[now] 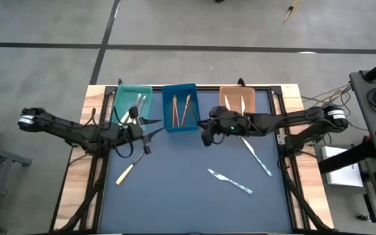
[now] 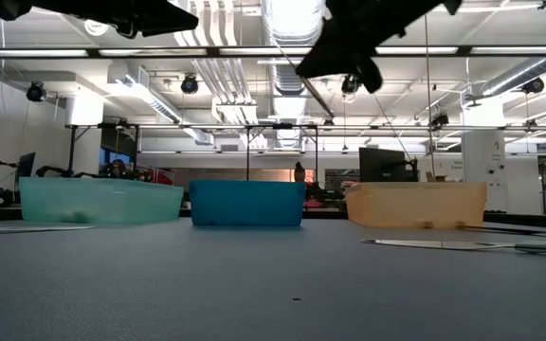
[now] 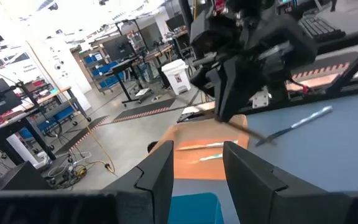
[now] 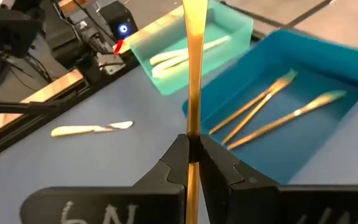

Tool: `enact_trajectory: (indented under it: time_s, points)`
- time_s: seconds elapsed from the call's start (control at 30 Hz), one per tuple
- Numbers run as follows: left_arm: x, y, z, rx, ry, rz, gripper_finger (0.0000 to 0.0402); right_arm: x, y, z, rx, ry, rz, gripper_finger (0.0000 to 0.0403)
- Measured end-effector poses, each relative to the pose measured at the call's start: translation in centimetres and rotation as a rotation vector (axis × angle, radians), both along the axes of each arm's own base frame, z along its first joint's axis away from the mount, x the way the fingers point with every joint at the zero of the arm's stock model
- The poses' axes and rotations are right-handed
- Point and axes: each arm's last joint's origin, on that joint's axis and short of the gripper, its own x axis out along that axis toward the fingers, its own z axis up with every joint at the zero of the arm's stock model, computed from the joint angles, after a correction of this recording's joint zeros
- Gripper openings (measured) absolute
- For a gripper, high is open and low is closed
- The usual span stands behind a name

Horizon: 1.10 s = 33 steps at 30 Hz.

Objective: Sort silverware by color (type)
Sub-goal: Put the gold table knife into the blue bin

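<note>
My right gripper [image 1: 205, 137] hangs above the table just near the blue tray [image 1: 168, 104], shut on a tan wooden piece of silverware [image 4: 194, 62]. Three more tan pieces [image 4: 272, 109] lie in that tray. Cream pieces [image 4: 185, 53] lie in the teal tray [image 1: 124, 98], and pale pieces in the orange tray [image 1: 227, 96]. A cream knife [image 1: 124, 174] and two blue-handled pieces [image 1: 230, 181] [image 1: 256, 156] lie flat on the mat. My left gripper [image 3: 197, 174] hovers open near the teal tray, holding nothing. My right gripper pinches the tan wooden piece at a narrow stretch of its shaft [image 4: 192, 140] between its two fingers. The piece runs across the fingers and sticks out on both sides of them. It is lifted clear of the table.
The three trays stand side by side along the far edge. The dark mat [image 1: 175, 196] lies open at the near middle. My two grippers face each other a short way apart in front of the blue tray.
</note>
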Motion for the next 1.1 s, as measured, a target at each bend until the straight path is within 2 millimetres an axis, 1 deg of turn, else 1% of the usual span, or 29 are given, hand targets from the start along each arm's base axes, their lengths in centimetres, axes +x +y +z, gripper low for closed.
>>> enact_trajectory:
  time_s: [0.27,0.43,0.63,0.83,1.1]
  points:
    - [-1.4,0.2,0.9,-0.056,-0.046,-0.003,0.0121,4.2,-2.9,1.5,-0.107,0.067,-0.103,0.0013]
    - [-2.5,0.4,1.3,-0.084,-0.060,-0.003,0.0121,6.8,-5.0,1.9,-0.124,0.135,-0.136,0.0013]
    - [-3.6,0.6,1.7,-0.109,-0.077,-0.004,0.0121,9.4,-7.4,1.9,-0.127,0.184,-0.176,0.0013]
    - [-4.0,0.7,1.8,-0.120,-0.088,-0.004,0.0121,10.7,-9.5,1.2,-0.103,0.191,-0.227,0.0013]
    - [-4.2,0.8,1.8,-0.121,-0.096,-0.005,0.0121,11.5,-11.9,0.1,-0.019,0.145,-0.327,0.0013]
